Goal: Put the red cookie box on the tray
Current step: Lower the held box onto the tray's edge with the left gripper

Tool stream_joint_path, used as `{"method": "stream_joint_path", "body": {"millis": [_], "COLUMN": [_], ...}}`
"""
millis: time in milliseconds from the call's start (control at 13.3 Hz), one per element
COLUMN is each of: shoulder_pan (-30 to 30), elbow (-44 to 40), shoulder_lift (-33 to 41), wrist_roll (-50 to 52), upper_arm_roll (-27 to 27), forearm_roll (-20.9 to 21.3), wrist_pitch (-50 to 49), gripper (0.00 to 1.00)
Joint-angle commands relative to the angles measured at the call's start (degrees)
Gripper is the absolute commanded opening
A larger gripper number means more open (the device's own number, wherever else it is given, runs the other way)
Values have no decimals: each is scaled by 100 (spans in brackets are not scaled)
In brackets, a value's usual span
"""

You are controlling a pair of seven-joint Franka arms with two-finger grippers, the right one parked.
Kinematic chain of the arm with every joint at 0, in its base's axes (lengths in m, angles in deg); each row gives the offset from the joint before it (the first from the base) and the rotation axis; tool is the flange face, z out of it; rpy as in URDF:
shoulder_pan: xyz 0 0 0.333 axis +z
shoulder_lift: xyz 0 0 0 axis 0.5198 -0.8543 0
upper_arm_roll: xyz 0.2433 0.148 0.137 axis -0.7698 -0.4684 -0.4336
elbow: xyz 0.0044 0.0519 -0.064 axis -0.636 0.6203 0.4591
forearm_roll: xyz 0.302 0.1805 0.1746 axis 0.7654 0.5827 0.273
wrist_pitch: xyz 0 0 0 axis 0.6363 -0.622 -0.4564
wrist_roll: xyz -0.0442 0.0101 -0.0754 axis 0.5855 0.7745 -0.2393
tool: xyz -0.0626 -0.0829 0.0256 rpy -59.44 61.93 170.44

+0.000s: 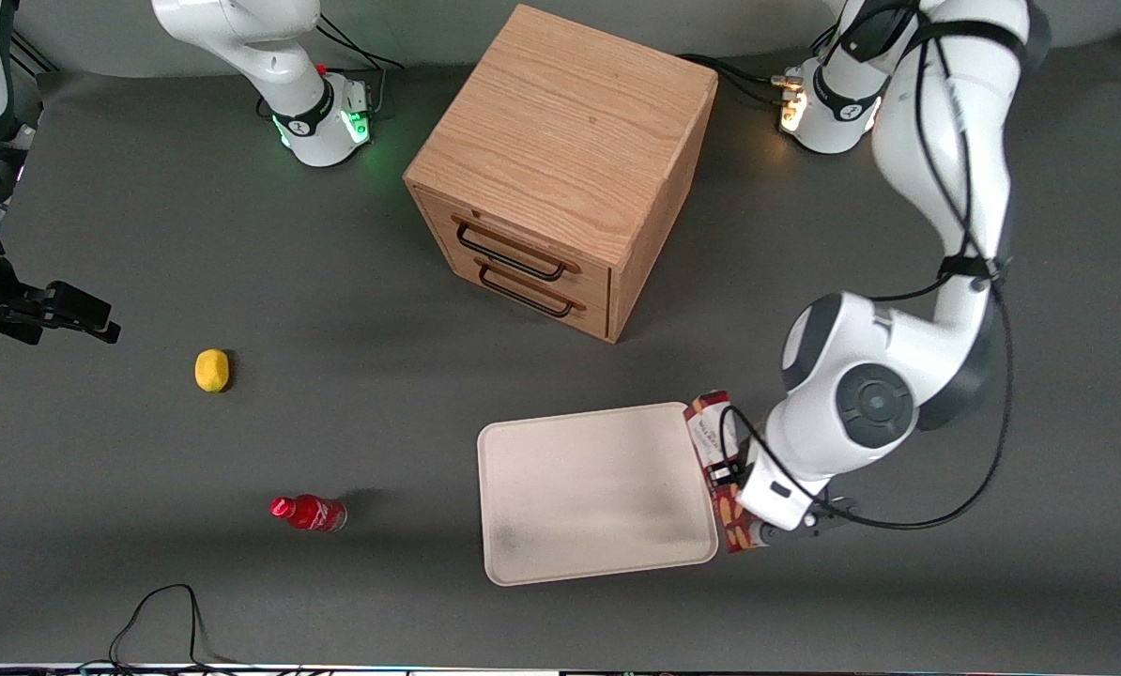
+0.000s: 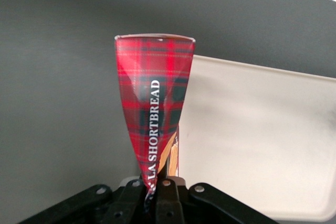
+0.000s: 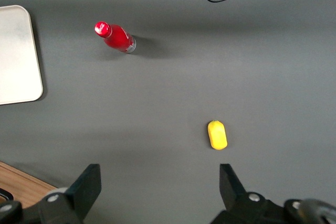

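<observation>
We see the gripper (image 1: 746,512) closed on the red cookie box (image 1: 716,441), just beside the tray (image 1: 591,488), toward the worktop's front edge.

The front view looks steeply down over the whole table. The left wrist view sits close above the gripper (image 2: 157,192), facing the red cookie box (image 2: 155,114) and tray (image 2: 262,129) — the right wrist view, higher up, shows one end of the tray.
</observation>
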Motion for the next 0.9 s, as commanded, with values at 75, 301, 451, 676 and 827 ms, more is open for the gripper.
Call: {"method": "stream_joint_path", "body": {"millis": [75, 301, 451, 676, 827], "shoulder_pan": [-236, -324, -499, -649, -693], "elbow": [-350, -350, -394, -394, -394], "shoulder_lift": [-446, -621, -701, -789, -833], "wrist_roll": [458, 502, 493, 405, 361], "upper_arm_roll": [-181, -261, -471, -630, -630], "forearm_roll": [155, 164, 164, 322, 331], "wrist_pitch": [475, 625, 678, 678, 695], "gripper": [0, 0, 0, 0, 0]}}
